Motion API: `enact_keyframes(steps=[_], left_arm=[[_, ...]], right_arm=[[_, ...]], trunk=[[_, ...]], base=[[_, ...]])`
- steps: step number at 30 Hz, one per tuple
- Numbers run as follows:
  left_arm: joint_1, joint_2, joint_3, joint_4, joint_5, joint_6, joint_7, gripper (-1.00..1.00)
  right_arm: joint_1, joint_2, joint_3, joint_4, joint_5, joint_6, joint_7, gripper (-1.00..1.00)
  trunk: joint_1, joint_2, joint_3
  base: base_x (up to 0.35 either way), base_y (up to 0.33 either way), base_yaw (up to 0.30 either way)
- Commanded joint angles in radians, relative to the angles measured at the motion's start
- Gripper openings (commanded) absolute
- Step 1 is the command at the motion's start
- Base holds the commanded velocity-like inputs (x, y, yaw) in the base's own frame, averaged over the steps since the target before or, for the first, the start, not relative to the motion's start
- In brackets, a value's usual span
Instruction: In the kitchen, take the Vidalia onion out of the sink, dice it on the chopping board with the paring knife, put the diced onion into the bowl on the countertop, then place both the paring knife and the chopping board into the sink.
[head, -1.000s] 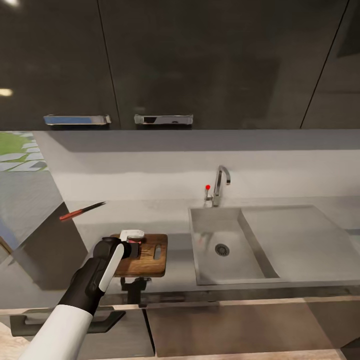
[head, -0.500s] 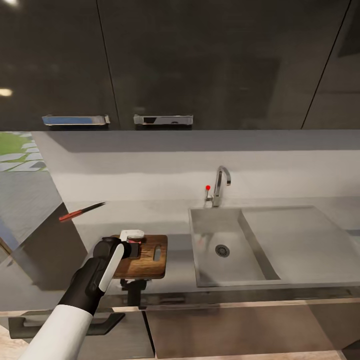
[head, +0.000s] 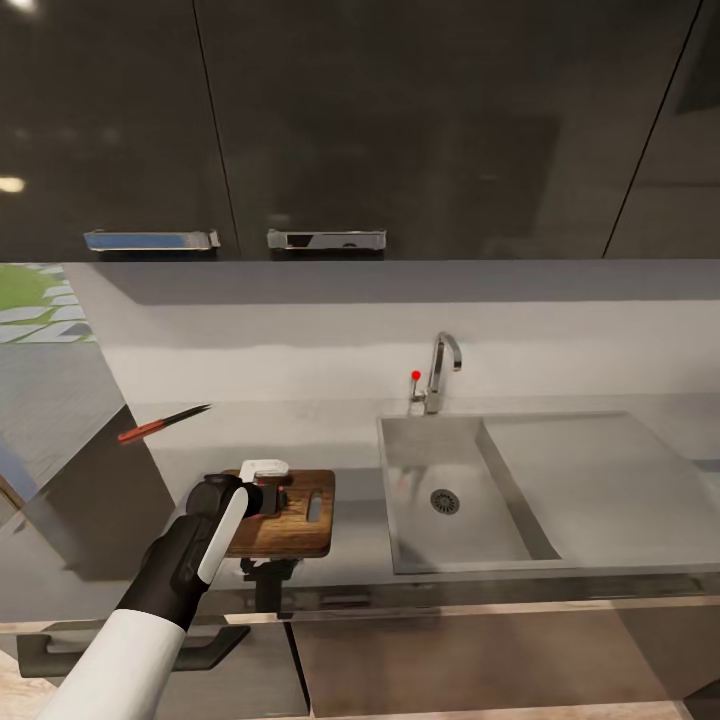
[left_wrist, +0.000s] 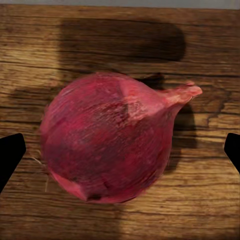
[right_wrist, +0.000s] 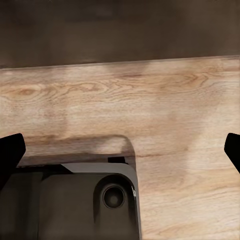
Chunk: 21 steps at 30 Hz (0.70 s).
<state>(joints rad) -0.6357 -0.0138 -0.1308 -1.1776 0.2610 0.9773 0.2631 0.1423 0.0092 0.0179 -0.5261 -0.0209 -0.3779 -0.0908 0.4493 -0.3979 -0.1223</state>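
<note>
The Vidalia onion (left_wrist: 112, 142), a pinkish-red bulb with a pointed tip, lies on the dark brown chopping board (head: 300, 525). My left gripper (head: 266, 492) hangs straight over it, open, with both fingertips (left_wrist: 10, 152) standing well clear of the bulb's sides. In the head view the gripper's body hides the onion. The paring knife (head: 163, 422) with its red handle lies on the countertop (head: 350, 430) far left of the board. The grey sink (head: 445, 495) is right of the board. My right gripper (right_wrist: 120, 150) is open, hanging low over the wooden floor (right_wrist: 165, 100). The bowl is out of view.
A chrome tap (head: 440, 372) with a red knob stands behind the basin, and the drainboard (head: 590, 480) stretches to its right. Dark wall cabinets (head: 400, 120) hang above. A dark part of my own base (right_wrist: 85, 200) lies under the right gripper.
The bit of pink onion that showed at the left gripper's tip in the head view is now hidden. The arm has barely moved.
</note>
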Motion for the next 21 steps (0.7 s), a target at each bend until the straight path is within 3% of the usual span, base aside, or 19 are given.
enact_keyframes(steps=[1, 12, 21], left_arm=[[-0.001, 0.000, -0.001, -0.001, 0.010, 0.003, 0.010, 1.00], [-0.001, 0.000, 0.000, 0.000, 0.010, 0.003, 0.010, 1.00], [-0.001, 0.000, 0.000, -0.002, 0.010, 0.003, 0.010, 1.00]], right_arm=[[0.000, 0.000, 0.002, -0.002, -0.002, -0.001, -0.004, 1.00], [0.000, 0.000, 0.002, -0.002, -0.002, -0.001, -0.004, 1.00], [0.000, 0.000, 0.002, -0.002, -0.002, -0.001, -0.004, 1.00]], trunk=[[0.001, -0.002, -0.002], [0.001, -0.002, -0.002], [0.001, -0.002, -0.002]], base=[[0.000, 0.000, 0.000], [-0.012, 0.000, 0.000], [-0.273, 0.000, 0.000]])
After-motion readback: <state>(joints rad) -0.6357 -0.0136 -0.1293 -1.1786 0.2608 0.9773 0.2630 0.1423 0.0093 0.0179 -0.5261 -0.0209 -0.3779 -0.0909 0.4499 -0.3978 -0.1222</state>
